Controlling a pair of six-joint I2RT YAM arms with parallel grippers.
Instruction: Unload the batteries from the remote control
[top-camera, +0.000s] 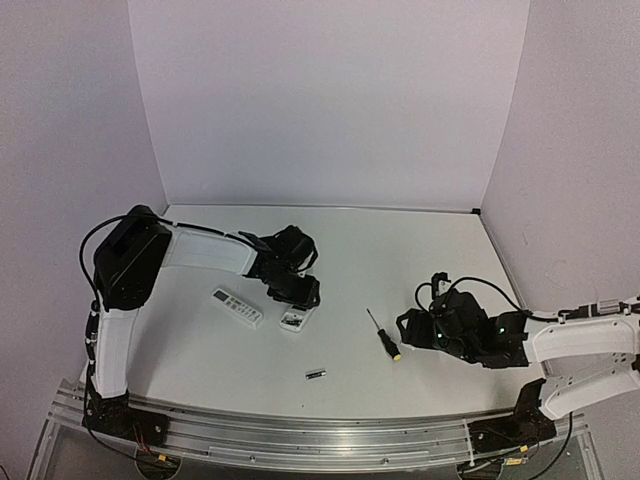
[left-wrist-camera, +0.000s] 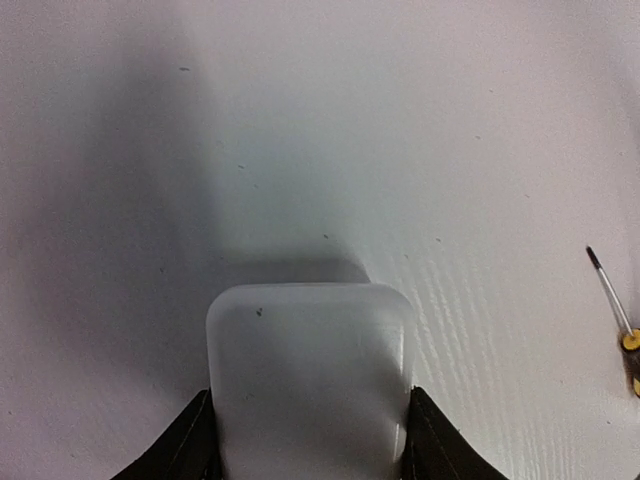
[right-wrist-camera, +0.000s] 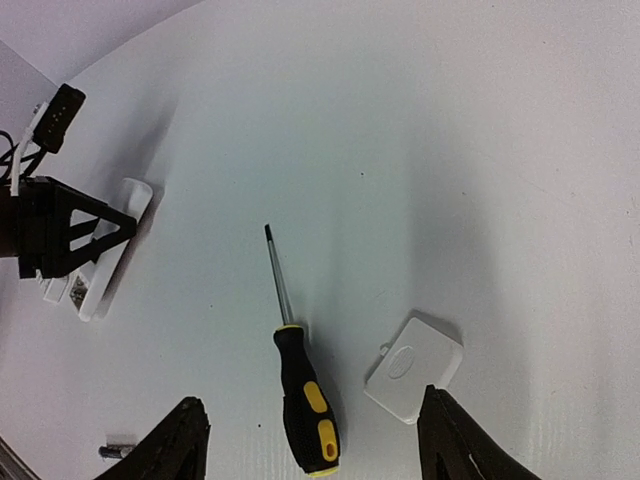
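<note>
Starting at the left of the table (top-camera: 400, 250), I see a second remote (top-camera: 237, 307) lying flat with its buttons up, a little left of where my left arm is working and clear of it. Just to its right, my left gripper (left-wrist-camera: 310, 455) is down on the remote control (left-wrist-camera: 310, 370). On the wrist camera, the two dark fingers (left-wrist-camera: 190, 445) press against both long sides of the pale body, so I read it as clamped at a middling width, with the remote flat on the table. There is a dark patch on the remote's near end in the overhead view, but it is too small for me to make out. Nearer to me and slightly right, one battery (top-camera: 316, 374) lies loose on the table on its side, apart from both remotes. Further right is the screwdriver (right-wrist-camera: 300, 390), with its tip pointing far and its black-and-yellow handle near. Just beside its handle, on the right, lies the small white cover piece (right-wrist-camera: 413, 367). My right gripper (right-wrist-camera: 315, 445) hangs above those two with its jaws spread wide, holding nothing.
</note>
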